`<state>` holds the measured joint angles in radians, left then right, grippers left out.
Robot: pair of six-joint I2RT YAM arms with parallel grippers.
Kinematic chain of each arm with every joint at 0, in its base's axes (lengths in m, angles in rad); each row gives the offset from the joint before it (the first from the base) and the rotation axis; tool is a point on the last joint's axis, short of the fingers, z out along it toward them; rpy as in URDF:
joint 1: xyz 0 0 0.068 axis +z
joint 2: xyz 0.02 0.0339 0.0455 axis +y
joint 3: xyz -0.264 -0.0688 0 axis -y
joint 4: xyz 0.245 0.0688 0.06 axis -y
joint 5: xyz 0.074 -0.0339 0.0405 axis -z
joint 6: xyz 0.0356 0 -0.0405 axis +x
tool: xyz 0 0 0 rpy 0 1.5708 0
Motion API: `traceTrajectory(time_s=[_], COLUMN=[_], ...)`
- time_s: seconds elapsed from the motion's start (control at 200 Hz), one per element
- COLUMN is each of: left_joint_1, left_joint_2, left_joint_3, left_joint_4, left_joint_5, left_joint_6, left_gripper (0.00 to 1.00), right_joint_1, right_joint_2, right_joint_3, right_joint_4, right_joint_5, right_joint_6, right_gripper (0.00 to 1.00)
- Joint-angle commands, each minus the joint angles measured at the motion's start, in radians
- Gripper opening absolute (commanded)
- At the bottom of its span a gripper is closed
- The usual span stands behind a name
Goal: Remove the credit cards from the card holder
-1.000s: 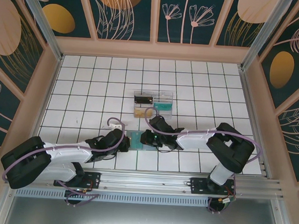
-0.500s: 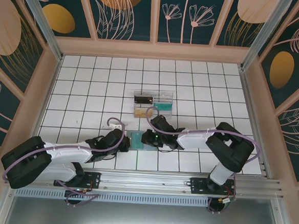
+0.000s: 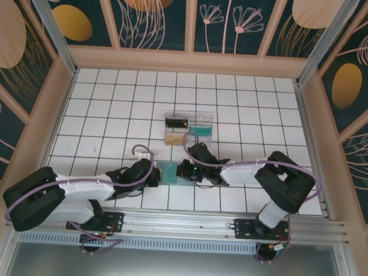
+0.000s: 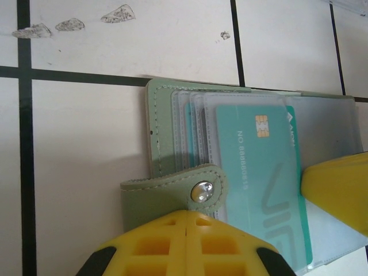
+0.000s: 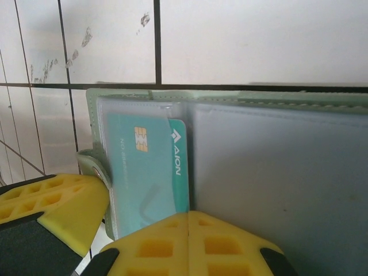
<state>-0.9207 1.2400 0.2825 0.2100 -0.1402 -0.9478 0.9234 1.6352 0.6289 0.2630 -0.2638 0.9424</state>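
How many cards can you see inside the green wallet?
1: a teal chip card in the top clear sleeve of the open grey-green folding wallet. More may hide in the sleeves stacked underneath.

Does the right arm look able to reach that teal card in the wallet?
Likely yes: the right gripper sits shut at the teal card's end, the wallet lies open; only a clear sleeve covers it.

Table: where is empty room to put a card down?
Bare table tiles lie left of the clear tray up to the left wall, and right of it up to the right wall. Crowded: near middle, where left gripper and right gripper meet at the card holder.
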Motion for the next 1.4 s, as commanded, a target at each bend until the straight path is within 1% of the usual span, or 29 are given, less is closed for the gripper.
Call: traceTrajectory(time_s=[0.0,0.29,0.38,0.42,0.55,1.116,1.241,1.301,1.396], left_joint_1=[0.006,0.007,0.006,0.007,0.007,0.007,0.006,0.008,0.006], left_joint_2=[0.032,0.034,0.038,0.038,0.035,0.046,0.041,0.041,0.042], left_joint_3=[-0.007,0.001,0.005,0.005,0.003,-0.004,-0.008,-0.009,-0.009], left_joint_4=[-0.065,-0.064,-0.064,-0.063,-0.063,-0.047,-0.046,-0.047,-0.047], left_joint_5=[-0.004,0.0,0.001,0.002,0.002,0.018,0.017,0.018,0.017], left_joint_6=[-0.014,-0.009,-0.008,-0.005,-0.007,-0.003,-0.005,-0.005,-0.006], left_gripper=[0.0,0.0,0.0,0.0,0.0,0.0,0.0,0.0,0.0], right_joint_1=[-0.019,-0.029,-0.028,-0.026,-0.021,-0.02,-0.023,-0.024,-0.027], right_joint_2=[-0.033,-0.053,-0.049,-0.048,-0.043,0.024,0.022,0.016,0.004], right_joint_3=[-0.03,-0.045,-0.038,-0.036,-0.028,-0.021,-0.038,-0.046,-0.056], right_joint_4=[-0.028,-0.03,-0.017,-0.007,0.007,0.087,0.108,0.113,0.107], right_joint_5=[0.01,0.012,0.006,0.003,-0.003,-0.048,-0.05,-0.046,-0.036], right_joint_6=[-0.002,-0.007,-0.007,-0.008,-0.011,-0.008,-0.001,0.002,0.006], right_gripper=[0.0,0.0,0.16,0.22,0.25,0.25,0.18,0.13,0.12])
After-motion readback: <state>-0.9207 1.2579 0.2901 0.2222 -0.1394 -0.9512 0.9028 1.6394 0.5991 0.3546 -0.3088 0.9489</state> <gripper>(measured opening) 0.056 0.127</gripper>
